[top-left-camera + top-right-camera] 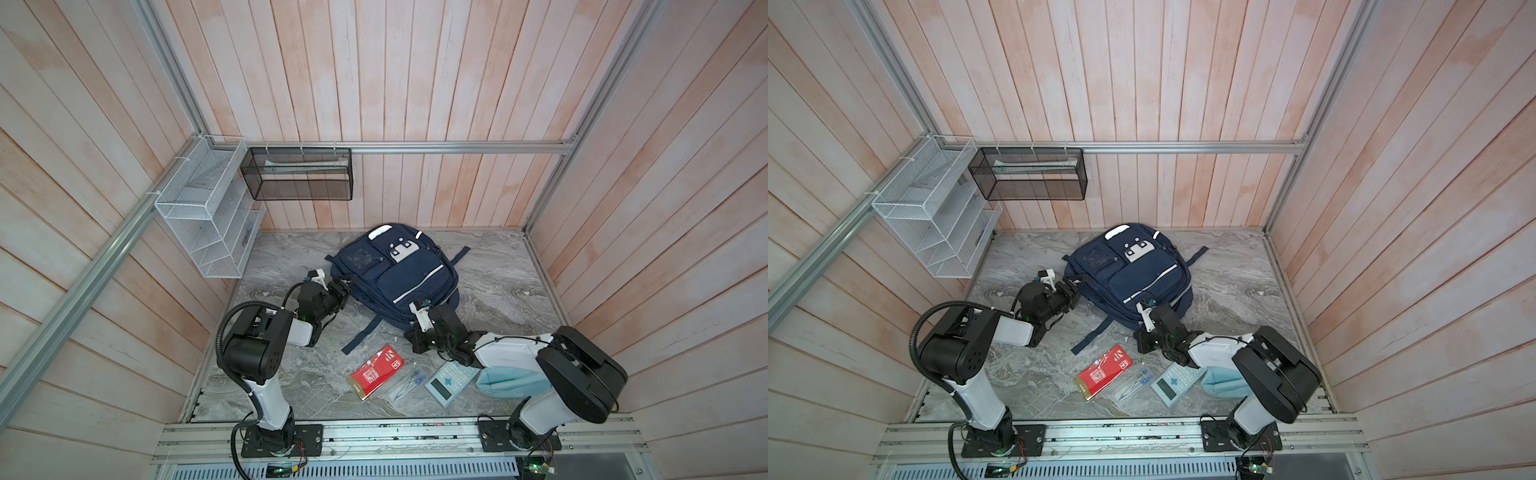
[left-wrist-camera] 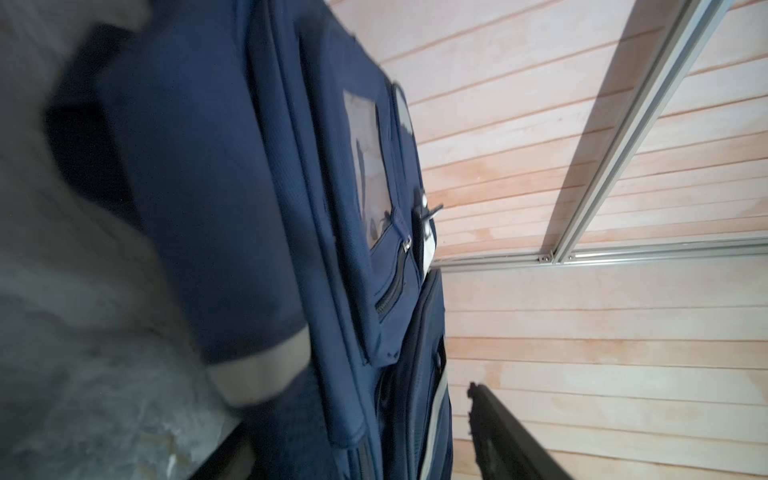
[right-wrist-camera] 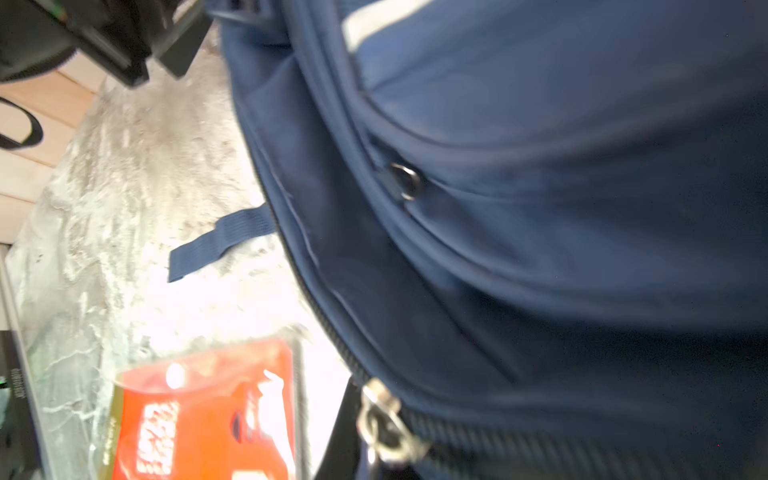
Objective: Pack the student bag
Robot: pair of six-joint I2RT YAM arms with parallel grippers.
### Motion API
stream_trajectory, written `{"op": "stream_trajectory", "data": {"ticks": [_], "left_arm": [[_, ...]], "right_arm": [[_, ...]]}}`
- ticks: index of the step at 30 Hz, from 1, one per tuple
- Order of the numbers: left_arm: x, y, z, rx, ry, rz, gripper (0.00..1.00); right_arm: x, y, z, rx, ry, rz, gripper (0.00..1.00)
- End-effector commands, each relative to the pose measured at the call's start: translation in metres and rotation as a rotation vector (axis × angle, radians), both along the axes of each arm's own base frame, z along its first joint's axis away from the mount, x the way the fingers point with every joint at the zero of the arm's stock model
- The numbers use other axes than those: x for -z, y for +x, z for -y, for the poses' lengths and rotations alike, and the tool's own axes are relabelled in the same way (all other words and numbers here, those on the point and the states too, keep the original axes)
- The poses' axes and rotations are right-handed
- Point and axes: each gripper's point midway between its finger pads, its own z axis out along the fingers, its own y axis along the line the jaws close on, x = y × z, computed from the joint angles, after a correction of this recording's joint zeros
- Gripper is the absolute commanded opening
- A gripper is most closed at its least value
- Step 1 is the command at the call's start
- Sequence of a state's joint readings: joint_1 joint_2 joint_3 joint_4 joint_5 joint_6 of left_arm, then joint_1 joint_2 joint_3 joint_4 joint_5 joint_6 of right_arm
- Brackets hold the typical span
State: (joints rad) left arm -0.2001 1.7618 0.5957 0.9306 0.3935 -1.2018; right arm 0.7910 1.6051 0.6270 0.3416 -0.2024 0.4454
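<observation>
1. lying nearest on the marble table [image 1: 498, 291], from 7 to 5 o'clock: red packet [image 1: 376, 372], clear pen case [image 1: 409, 382], calculator [image 1: 451, 382], light-blue pouch [image 1: 507, 382].
2. right gripper [image 1: 411, 334] is clenched at the 6 o'clock edge of the student bag [image 1: 399, 274], by a zip pull [image 3: 384, 432]; blur hides whether it pinches it.
3. left gripper [image 1: 345, 284] is released, jaws wide at the bag's 9 o'clock side.
4. the bag lies flat, front up, from mid-table toward 12 o'clock.
5. white wire rack [image 1: 203, 216] hangs at 10 o'clock, black mesh basket [image 1: 297, 174] at 11.
</observation>
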Motion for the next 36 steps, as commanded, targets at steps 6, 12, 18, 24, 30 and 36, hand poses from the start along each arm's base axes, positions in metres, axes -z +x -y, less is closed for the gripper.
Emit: {"op": "stream_trajectory", "data": {"ticks": [6, 12, 18, 24, 30, 36], "left_arm": [[0.035, -0.08, -0.014, -0.005, 0.073, -0.165, 0.75], [0.027, -0.104, 0.017, 0.021, 0.036, -0.154, 0.75], [0.005, -0.07, 0.044, 0.069, 0.025, -0.063, 0.75], [0.027, -0.066, 0.073, 0.146, -0.077, -0.113, 0.3], [0.033, -0.065, 0.061, 0.153, -0.057, -0.123, 0.0], [0.03, -0.059, 0.022, 0.084, -0.016, -0.126, 0.0]], "right_arm": [[-0.022, 0.007, -0.083, -0.132, 0.074, 0.067, 0.0], [-0.017, 0.001, -0.098, -0.187, 0.09, 0.057, 0.0], [-0.018, -0.014, -0.1, -0.249, 0.086, 0.07, 0.0], [-0.012, -0.016, -0.09, -0.233, 0.067, 0.06, 0.0], [0.004, -0.014, -0.049, -0.171, 0.04, 0.0, 0.0], [0.021, -0.011, 0.011, -0.066, -0.024, -0.037, 0.0]]}}
